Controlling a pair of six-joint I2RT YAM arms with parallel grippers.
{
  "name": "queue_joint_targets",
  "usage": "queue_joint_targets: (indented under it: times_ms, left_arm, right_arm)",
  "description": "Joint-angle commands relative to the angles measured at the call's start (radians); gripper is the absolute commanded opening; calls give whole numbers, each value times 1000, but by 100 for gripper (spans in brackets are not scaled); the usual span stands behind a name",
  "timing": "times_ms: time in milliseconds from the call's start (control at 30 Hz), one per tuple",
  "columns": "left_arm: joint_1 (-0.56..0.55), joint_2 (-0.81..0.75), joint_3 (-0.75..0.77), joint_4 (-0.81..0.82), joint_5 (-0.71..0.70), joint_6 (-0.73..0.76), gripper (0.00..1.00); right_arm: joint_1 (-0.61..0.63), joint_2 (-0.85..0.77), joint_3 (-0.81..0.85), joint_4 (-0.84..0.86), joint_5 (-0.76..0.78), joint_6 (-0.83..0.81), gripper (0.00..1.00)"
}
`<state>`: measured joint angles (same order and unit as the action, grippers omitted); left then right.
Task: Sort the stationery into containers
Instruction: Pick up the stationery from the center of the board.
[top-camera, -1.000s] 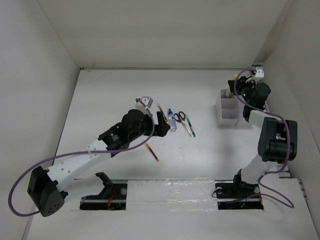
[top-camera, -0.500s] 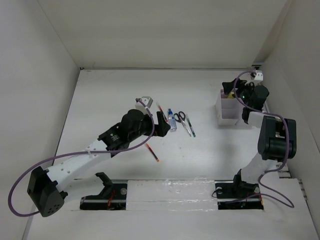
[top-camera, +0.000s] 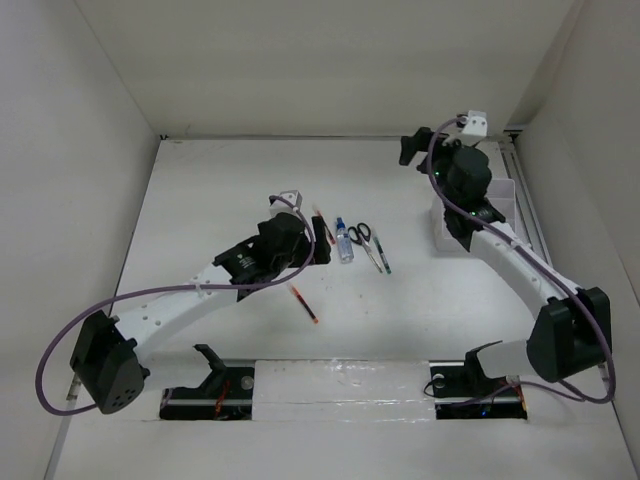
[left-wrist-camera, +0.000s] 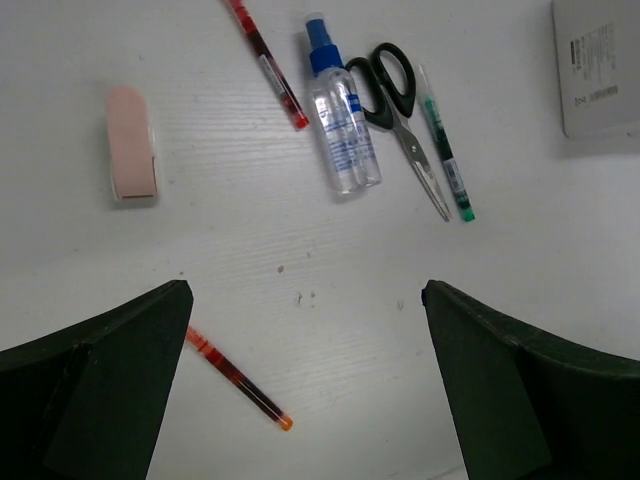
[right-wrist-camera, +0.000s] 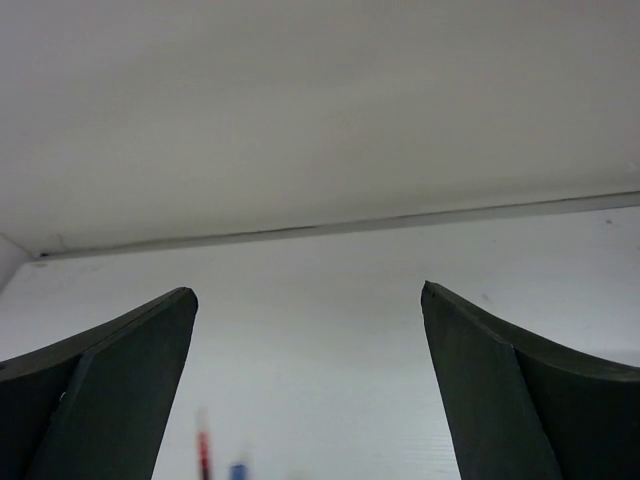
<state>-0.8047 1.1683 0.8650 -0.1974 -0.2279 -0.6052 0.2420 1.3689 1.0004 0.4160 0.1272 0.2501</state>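
1. While both end effectors are empty, all the loose stationery lies on the left arm's side. The left end effector (top-camera: 320, 246) hangs beside the cluster. The right end effector (top-camera: 410, 150) is raised beyond the far side of the organizer (top-camera: 500, 195), well apart from every item.
2. Left fingers (left-wrist-camera: 110, 380) are spread wide with nothing between them. Right fingers (right-wrist-camera: 100, 380) are spread the same way, and that camera faces the back wall.
3. Out on the worktop (top-camera: 200, 220) are a pink stick (left-wrist-camera: 131, 142), upper red pen (left-wrist-camera: 266, 62), blue-capped bottle (left-wrist-camera: 340, 110), scissors (left-wrist-camera: 400, 110) and green-tipped pen (left-wrist-camera: 445, 145). The bottle and the scissors handle sit tight together, possibly touching.
4. The lower red pen (left-wrist-camera: 238, 378) lies alone, apart from that row, on the near side toward the arm bases.
5. Key relation: in the left wrist view the lower red pen sits just inside the left finger. Its long axis runs diagonally to the line between the fingers.
6. My read is that the left arm is the obvious picker. It would need a wrist roll so the fingers close across the pen, plus a small shift back toward the base.
7. The organizer is on the right of the worktop, partly hidden by the right arm, and I can't tell what is in it.
8. Six items are still out, so the sort is unfinished.
9. Risk: a grab at the bottle could drag the scissors along.
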Motion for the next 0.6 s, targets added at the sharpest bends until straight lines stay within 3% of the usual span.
queue_joint_targets:
  times_ms: [0,33,200,300,567]
  left_arm:
    - [24,17,68,-74,-110,-57,100]
    - [33,17,77,-83,-110,-57,100]
    - [42,53,86,-103,-180,-68,100]
    - [64,125,100,-89,-240,-56,100]
    - [179,261,81,102,-84,80,100]
  right_arm:
    - [158,-30,124,-322,515,-2,100]
    - [199,-30,124,-322,541,15,100]
    - [221,-71,90,-339,270,15,100]
    - [298,-131,26,-339,239,49,100]
    - [454,-332,-111,-387,147,126,97]
